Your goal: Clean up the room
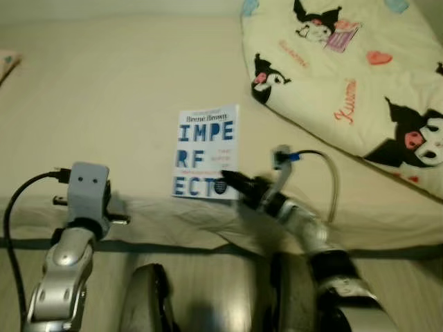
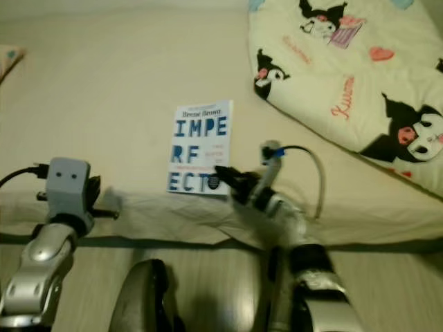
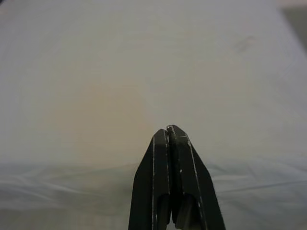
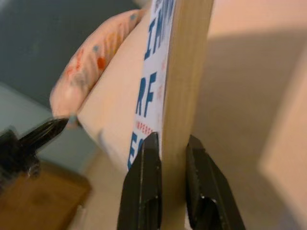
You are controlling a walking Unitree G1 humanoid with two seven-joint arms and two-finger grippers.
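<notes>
A white book (image 1: 206,149) with big blue letters is held above the cream bed (image 1: 104,104), close to its front edge. My right gripper (image 1: 232,183) reaches in from the right and is shut on the book's near right corner. In the right wrist view the two black fingers (image 4: 144,182) pinch the book's page edge (image 4: 184,72) between them. My left gripper (image 3: 168,132) is shut on nothing and hovers over bare sheet near the bed's front edge, to the left of the book.
A cream blanket (image 1: 346,76) printed with black cartoon characters is heaped on the bed's right side. A pillow corner (image 1: 7,63) peeks in at the far left. Wooden floor (image 1: 208,290) runs below the bed's front edge.
</notes>
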